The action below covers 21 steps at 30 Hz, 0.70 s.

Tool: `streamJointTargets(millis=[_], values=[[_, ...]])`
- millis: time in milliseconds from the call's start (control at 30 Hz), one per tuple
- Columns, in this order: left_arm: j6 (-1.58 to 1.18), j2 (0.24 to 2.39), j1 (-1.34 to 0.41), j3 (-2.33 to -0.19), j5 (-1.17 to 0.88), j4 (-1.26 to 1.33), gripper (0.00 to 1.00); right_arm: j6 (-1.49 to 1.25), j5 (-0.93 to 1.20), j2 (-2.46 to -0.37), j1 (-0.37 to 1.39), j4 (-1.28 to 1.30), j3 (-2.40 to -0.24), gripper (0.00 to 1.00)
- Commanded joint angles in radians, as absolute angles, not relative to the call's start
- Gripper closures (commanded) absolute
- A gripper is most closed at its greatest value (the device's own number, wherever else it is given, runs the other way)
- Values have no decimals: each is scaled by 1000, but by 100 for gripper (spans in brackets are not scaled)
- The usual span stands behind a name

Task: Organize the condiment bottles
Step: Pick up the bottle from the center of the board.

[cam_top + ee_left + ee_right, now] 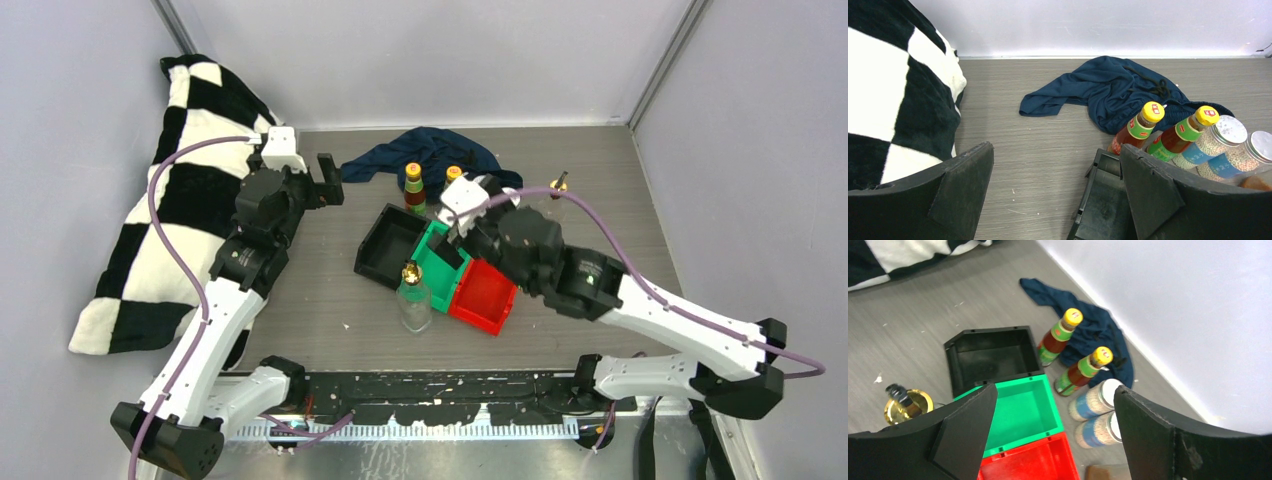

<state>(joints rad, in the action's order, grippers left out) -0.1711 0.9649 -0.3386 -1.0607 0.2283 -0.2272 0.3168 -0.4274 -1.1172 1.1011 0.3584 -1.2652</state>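
Two dark bottles with yellow caps (1058, 337) (1082, 371) stand on the table beside the black bin, close to the blue cloth. Two white-capped jars (1093, 400) (1097, 430) stand next to them, along the green bin's side. One clear glass bottle with a gold pourer (413, 295) stands in front of the bins, another (558, 185) at the back right. My right gripper (1055, 405) hangs open above the green bin and the jars, holding nothing. My left gripper (1056, 155) is open over bare table left of the black bin (1105, 200).
Black (390, 245), green (440, 262) and red (485, 295) bins sit in a diagonal row at mid-table, with nothing in the parts that show. A crumpled blue cloth (430, 152) lies at the back. A black-and-white checked pillow (170, 220) fills the left side.
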Motion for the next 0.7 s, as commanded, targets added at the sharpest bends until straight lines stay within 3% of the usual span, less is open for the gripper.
streamJointTargets(millis=[0,367,667], values=[[-150,964,-339,-1082,235,-161,3,414,-732,-1024,1248,190,-1218,8],[-147,953,-339,-1056,242,-168,3,456,-1097,-1017,1644,63,-1116,7],[-146,955,-339,-1050,242,-175,3,427,-1320,-954,1846,-324,-906,8]])
